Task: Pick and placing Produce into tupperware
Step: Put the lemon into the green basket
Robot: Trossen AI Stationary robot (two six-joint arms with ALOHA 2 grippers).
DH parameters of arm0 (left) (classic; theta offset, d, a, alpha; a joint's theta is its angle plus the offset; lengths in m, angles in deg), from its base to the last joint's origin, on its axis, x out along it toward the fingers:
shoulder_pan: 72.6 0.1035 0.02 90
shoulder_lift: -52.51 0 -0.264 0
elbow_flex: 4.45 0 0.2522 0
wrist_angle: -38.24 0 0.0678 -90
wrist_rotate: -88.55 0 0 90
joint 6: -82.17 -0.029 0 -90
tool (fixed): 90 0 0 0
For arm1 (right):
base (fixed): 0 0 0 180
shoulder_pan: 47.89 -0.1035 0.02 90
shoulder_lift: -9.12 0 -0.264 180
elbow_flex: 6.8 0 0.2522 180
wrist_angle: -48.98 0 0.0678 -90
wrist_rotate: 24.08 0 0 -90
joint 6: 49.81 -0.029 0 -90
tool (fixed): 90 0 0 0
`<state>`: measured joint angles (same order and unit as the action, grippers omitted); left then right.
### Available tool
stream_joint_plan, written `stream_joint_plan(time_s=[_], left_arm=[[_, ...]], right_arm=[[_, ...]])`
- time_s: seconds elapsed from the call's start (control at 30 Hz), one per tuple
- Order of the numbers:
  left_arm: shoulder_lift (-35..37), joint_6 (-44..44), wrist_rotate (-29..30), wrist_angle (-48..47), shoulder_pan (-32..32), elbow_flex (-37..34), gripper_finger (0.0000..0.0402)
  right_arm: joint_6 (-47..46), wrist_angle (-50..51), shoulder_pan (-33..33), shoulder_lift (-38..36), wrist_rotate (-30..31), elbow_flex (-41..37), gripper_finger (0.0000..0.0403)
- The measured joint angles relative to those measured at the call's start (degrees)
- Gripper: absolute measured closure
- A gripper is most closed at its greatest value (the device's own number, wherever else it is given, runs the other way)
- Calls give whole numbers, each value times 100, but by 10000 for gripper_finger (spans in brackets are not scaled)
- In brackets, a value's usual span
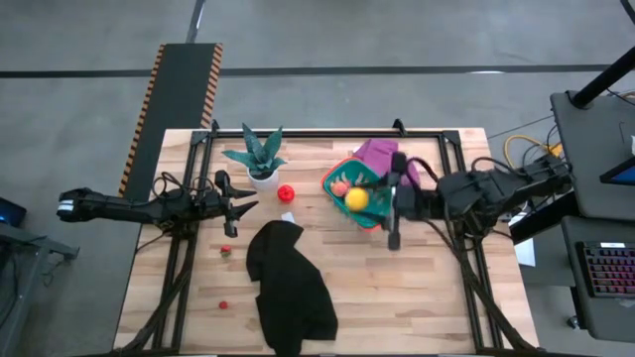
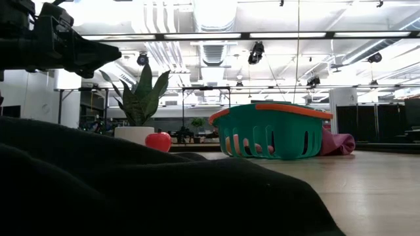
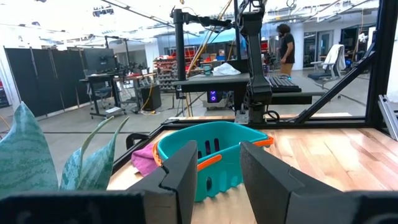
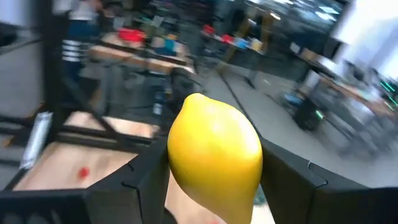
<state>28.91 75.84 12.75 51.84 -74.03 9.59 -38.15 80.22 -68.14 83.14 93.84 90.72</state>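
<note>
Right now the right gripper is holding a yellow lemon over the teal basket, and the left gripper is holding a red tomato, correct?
Not quite. The right gripper does hold the yellow lemon over the teal basket, but the left gripper holds nothing: the left wrist view shows only air between its fingers. The red tomato sits on the table by the plant.
</note>
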Motion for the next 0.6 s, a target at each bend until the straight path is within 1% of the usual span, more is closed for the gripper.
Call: stream_joint_plan(time_s=[0.17, 0.3, 0.4, 0.53, 0.6], left_arm=[[0, 2, 1, 0, 2, 0, 294], [0, 2, -1, 0, 1, 0, 294], [0, 2, -1, 0, 0, 0, 294], [0, 2, -1, 0, 1, 0, 294], [0, 2, -1, -1, 2, 0, 294]], right_arm=[[-685, 394, 299, 18, 511, -26, 197], [-1151, 1071, 525, 25, 534, -44, 197], [-1060, 1290, 570, 48, 532, -55, 197], [-752, 1265, 572, 44, 543, -55, 197], [-670, 1292, 595, 44, 731, -55, 197]])
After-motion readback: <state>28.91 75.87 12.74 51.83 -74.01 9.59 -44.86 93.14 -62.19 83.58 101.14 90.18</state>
